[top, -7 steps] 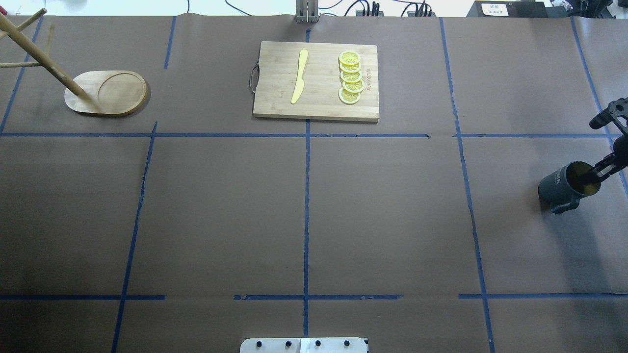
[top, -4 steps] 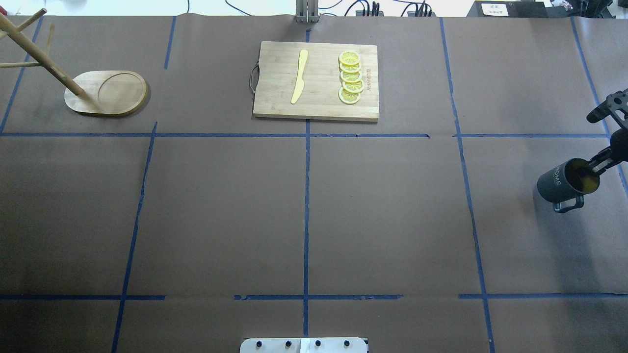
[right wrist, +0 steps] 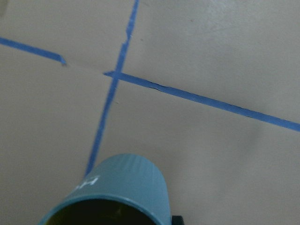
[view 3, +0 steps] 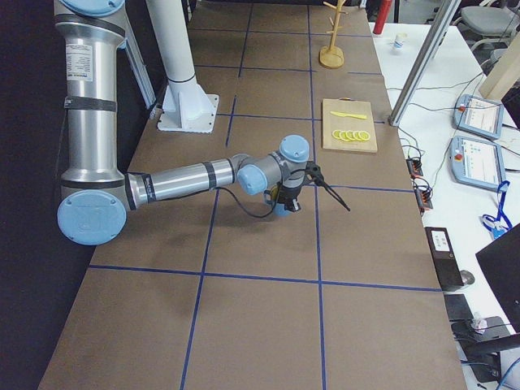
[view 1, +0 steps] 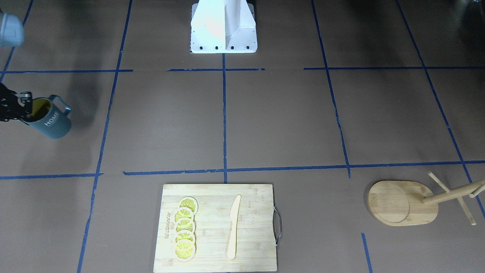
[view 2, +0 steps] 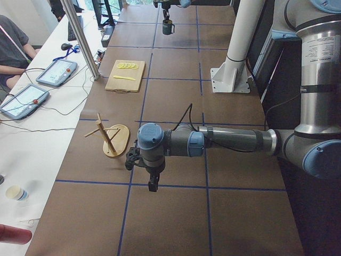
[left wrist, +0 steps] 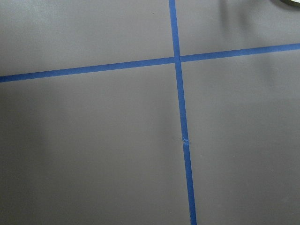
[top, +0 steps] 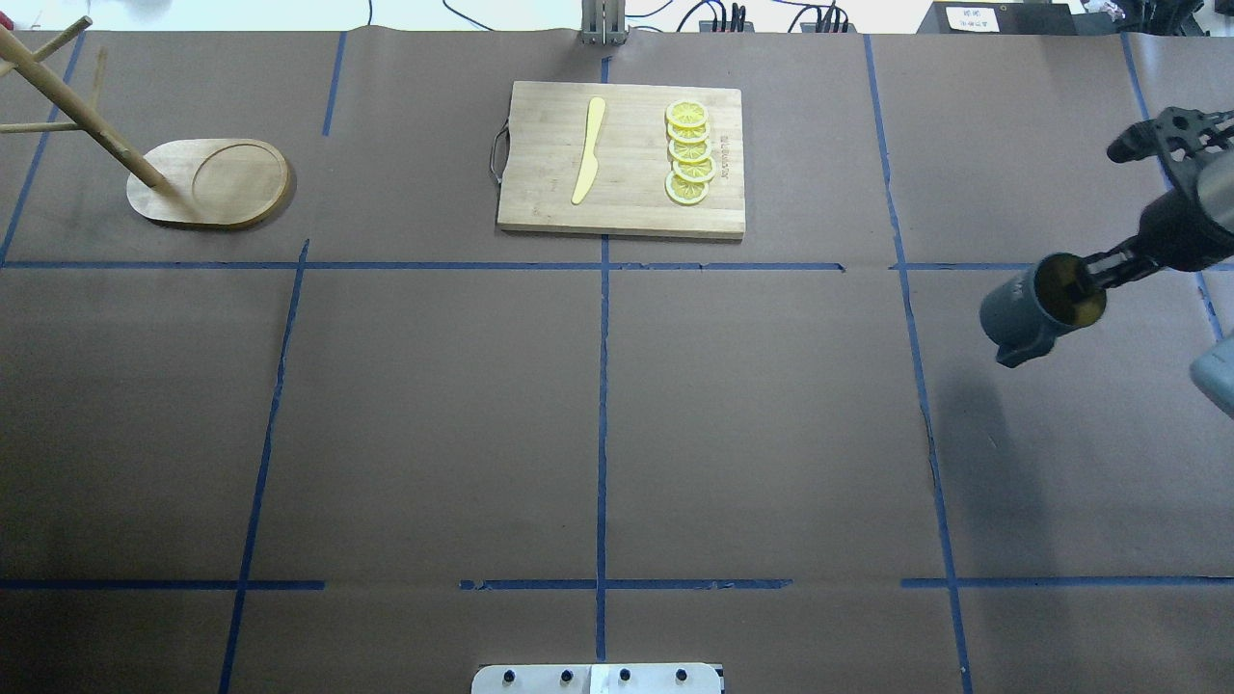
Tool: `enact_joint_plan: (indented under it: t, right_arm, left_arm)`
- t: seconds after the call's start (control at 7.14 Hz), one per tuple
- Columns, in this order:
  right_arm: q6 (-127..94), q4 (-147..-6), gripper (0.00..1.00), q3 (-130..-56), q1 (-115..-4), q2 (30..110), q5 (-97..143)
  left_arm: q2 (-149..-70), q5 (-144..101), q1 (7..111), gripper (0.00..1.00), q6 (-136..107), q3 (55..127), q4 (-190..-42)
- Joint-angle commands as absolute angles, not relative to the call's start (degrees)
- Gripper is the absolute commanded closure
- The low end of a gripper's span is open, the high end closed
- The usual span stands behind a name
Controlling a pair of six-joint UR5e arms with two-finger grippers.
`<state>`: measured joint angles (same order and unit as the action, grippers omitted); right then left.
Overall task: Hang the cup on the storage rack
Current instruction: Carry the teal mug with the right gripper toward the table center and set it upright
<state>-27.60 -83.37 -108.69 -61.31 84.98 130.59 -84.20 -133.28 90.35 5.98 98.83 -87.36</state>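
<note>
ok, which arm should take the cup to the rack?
Right. Its jaws grip the cup by the rim, lifted off the table. The left arm is near the rack but has no cup.

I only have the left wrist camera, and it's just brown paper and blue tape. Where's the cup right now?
Observer: The right pincer holds the cup by its rim, tilted and clear of the table, on the robot's far right.
Operator: And the rack?
Observer: The storage rack stands near the far left corner, and nothing hangs on it.
Operator: Anything between them?
Observer: A cutting board with lemon slices and a yellow knife lies along the far edge, in the middle.
</note>
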Motion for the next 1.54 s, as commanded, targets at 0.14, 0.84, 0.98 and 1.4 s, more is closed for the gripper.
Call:
enact_joint_plan:
  t: [0.14,0.84,0.98,1.4]
  right_arm:
    - [-56.88,-92.77,1.0,-109.52,-45.85,67.48,121.87]
    - [-81.46,-99.58,1.0,-94.24,-29.46,44.23,110.4]
    - [-81.56,-99.49,1.0,-93.52,-28.57,43.77,110.39]
    - [-81.65,-94.23,0.98,-89.75,-28.3,43.95,110.3]
  left_arm:
    - [-84.2,-133.33,90.35,0.0,5.98,99.05,-87.36]
    - [-84.2,-133.24,90.26,0.0,5.98,99.05,-87.27]
    - [-84.11,-133.33,90.35,0.0,5.98,99.05,-87.28]
    - [-84.2,-133.33,90.26,0.0,5.98,99.05,-87.36]
